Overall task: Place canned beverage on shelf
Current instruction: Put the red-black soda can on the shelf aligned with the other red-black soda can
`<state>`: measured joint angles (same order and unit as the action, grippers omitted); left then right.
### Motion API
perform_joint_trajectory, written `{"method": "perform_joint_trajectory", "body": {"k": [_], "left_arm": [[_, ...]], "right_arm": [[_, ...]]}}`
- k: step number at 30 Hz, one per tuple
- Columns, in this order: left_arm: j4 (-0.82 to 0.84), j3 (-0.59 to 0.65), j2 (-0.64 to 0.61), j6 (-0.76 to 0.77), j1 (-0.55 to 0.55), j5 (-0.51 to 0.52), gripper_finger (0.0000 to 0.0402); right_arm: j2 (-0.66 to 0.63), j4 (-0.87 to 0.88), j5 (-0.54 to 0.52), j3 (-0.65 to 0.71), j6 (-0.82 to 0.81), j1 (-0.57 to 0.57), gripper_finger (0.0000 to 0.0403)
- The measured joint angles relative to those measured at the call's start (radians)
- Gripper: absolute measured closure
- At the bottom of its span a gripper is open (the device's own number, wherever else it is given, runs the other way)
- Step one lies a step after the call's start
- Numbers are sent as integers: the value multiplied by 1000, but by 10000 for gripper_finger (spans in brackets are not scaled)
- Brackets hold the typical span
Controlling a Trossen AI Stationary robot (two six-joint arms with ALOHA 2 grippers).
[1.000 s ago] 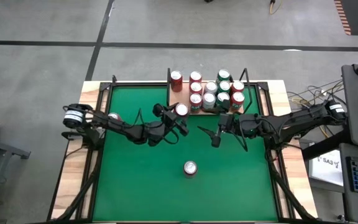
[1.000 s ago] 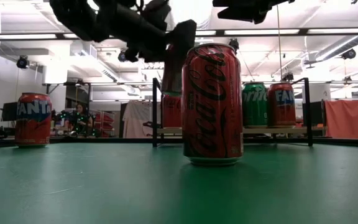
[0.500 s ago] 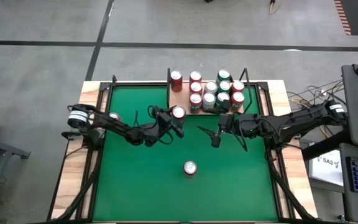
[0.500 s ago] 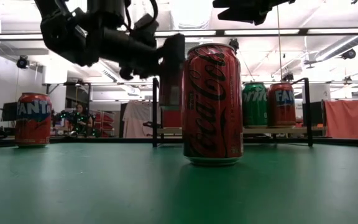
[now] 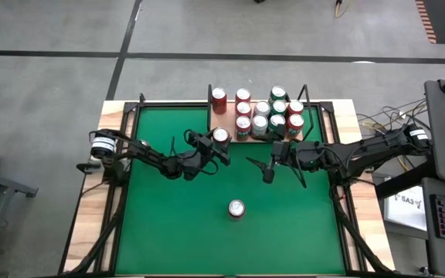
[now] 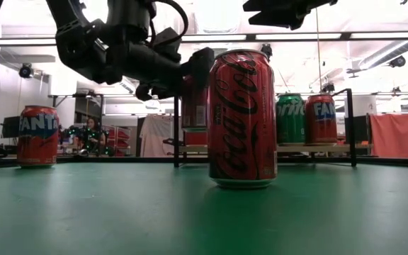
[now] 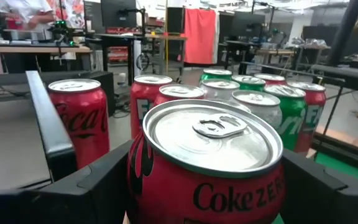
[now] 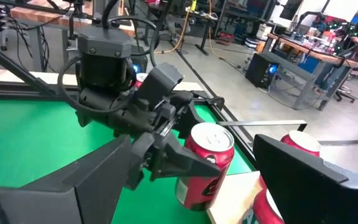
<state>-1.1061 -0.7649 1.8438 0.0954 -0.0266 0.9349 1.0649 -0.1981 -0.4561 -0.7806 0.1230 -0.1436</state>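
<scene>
Low view, closest to the camera: a red cola can (image 6: 242, 118) stands upright and alone on the green tabletop (image 6: 119, 212), untouched. An orange soda can (image 6: 37, 136) stands far off toward one edge. Behind the near can, the left hand (image 6: 190, 85) hangs above the tabletop, pinching another red can (image 6: 195, 106) between its two fingers.

From above, that carried can (image 5: 221, 136) sits just in front of the wooden shelf (image 5: 229, 126), near its open front corner. The left wrist view looks down on the held can (image 7: 207, 162), a dark finger pressed against each side, with the shelf's cans just beyond it. Farthest back, the shelf already carries about ten cans (image 5: 269, 112), red, green and silver, packed close together in rows.

The right hand (image 5: 269, 164) waits over the tabletop to the right of the carried can, fingers spread and holding nothing.

The step in hand appears to be carrying the can to the shelf. The next move probably calls for easing it forward onto the bare board beside the stored cans, keeping it upright and clear of its neighbours and the black upright (image 5: 209, 99), then letting go.
</scene>
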Motion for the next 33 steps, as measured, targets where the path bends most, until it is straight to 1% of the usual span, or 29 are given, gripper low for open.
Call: {"method": "perform_joint_trajectory", "body": {"k": [6,20,33], "left_arm": [[0,-9,16,49,14,-2,110],[-2,-9,19,95,53,-4,110],[7,-9,18,83,74,-10,110]], "right_arm": [[0,3,0,0,0,0,74],[0,7,0,0,0,0,74],[0,7,0,0,0,0,74]]}}
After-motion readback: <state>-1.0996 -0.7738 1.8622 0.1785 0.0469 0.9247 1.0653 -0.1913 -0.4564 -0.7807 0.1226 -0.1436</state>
